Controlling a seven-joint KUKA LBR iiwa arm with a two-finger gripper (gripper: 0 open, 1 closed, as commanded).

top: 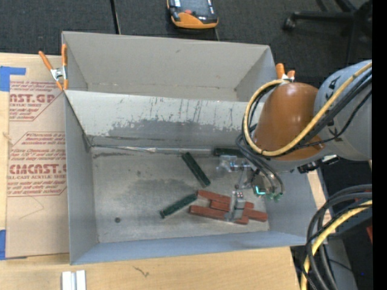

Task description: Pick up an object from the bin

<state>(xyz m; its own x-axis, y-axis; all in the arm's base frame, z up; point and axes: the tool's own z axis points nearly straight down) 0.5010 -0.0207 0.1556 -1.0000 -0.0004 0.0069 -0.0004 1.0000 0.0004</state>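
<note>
Orange-capped arm (284,122) hangs over red-brown bars (205,211) lying left-right.

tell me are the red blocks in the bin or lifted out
In the bin: the red blocks lie on its floor, by the gripper.

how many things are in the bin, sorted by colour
dark green bars: 3
red-brown blocks: 3 that can be told apart, heaped together, partly covered by the gripper
total: 6, perhaps more hidden in the heap
</note>
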